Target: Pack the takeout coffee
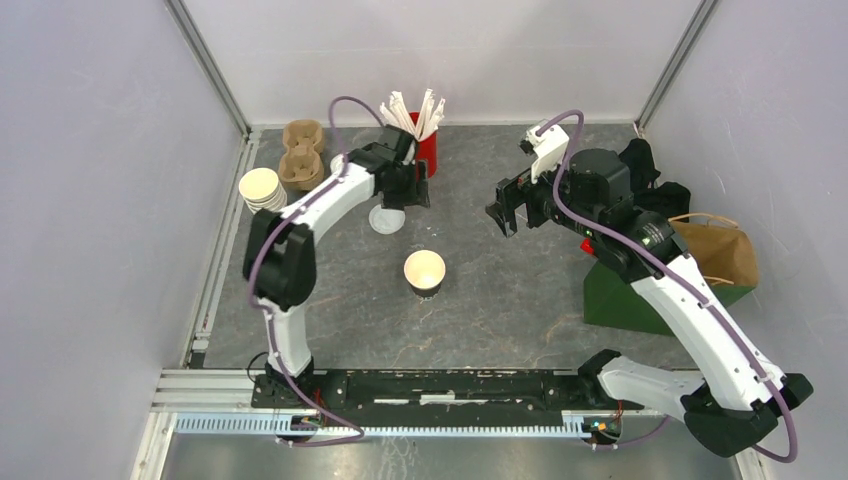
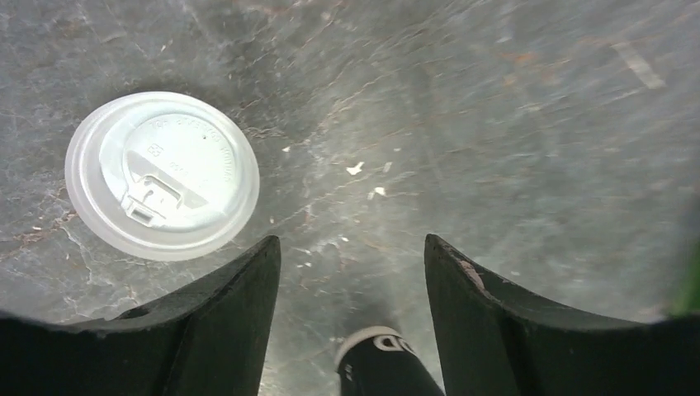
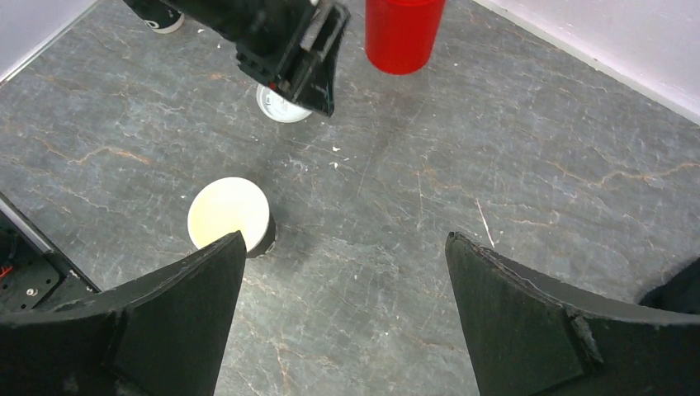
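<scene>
Grey marbled table (image 1: 520,300), two arms out over it. Left gripper (image 2: 351,243) hangs over the far-middle of the table with its fingers apart and bare stone and part of the black cup showing between them. A white sip lid (image 2: 161,175) lies flat on the table, top side up, just outside one finger and clear of both. A black cup (image 1: 424,270) stands upright near the middle, apart from the lid and on the side nearer the arm bases; its top is uncovered and the inside shows cream. Right gripper (image 3: 345,239) is held off the table to the right of the cup, its fingers spread wide with nothing between them; its wrist view looks past them to the cup and lid. At the back stands a red holder (image 1: 428,155) full of white sticks, close behind the left gripper. Far left: a brown pulp carrier (image 1: 303,153) and, beside it, a stack of lidless cups (image 1: 262,188). Far right: a paper bag (image 1: 715,250), green outside and brown inside.
</scene>
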